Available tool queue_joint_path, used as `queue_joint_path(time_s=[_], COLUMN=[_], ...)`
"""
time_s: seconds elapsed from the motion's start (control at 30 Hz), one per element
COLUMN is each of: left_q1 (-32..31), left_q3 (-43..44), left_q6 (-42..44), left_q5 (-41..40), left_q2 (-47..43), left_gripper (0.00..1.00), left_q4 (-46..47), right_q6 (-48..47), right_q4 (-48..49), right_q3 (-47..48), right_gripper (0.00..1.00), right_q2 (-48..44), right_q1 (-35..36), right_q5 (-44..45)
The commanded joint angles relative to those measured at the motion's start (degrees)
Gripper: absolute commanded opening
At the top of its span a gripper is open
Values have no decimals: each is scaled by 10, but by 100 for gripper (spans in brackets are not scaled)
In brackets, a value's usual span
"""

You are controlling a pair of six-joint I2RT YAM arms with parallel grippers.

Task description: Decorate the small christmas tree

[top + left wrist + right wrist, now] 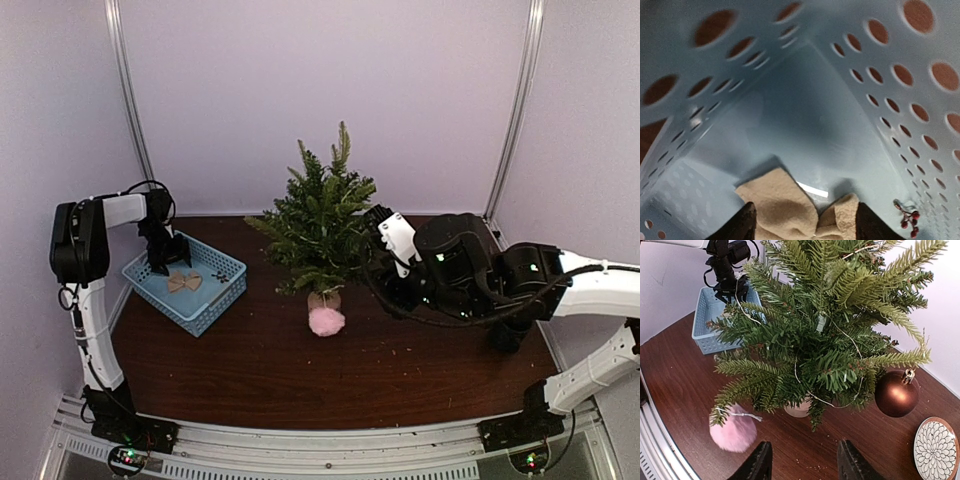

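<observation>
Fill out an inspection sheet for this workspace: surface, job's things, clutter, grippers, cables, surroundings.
Surface: dark wooden table, a few crumbs scattered.
Job's things: small christmas tree upright mid-table; brown bauble hung on a branch; pink pompom at its foot; blue basket holding a beige bow and red berry sprig.
Clutter: patterned round disc lying beside the tree.
Grippers: left gripper open, down in the basket astride the bow; right gripper open, empty, held up beside the tree.
Cables: black cable looped on the left arm; black bundle on the right arm.
Surroundings: plain pale walls, metal corner posts.
</observation>
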Motion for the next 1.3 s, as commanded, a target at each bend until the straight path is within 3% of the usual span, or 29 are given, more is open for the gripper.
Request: queue_joint_path(time_s=[0.0,0.27,0.43,0.5,0.6,0.77,1.27], left_q1=[-12,-39,-56,-56,-56,-56,-70], left_q3=[29,37,40,56,28,-22,-78], left_q6=[61,212,259,234,230,290,511], left_q5=[3,31,54,24,20,13,14], left_q2=[24,26,20,24,-20,-85,-80], left_gripper=[60,39,35,40,57,72,74], left_q4=[-37,-70,-93,-125,-99,-52,-1], right_q6=[8,9,6,4,3,5,19], right_q4=[-10,-10,-11,-12,-15,-9,-25], right_q3=[20,16,16,17,17,10,8], right_gripper=[48,48,48,48,48,48,48], right_q2=[5,4,2,1,-2,-9,-26], right_q1=[-2,-2,-2,-2,-3,-3,-2], right_q5=[24,27,24,22,21,20,14])
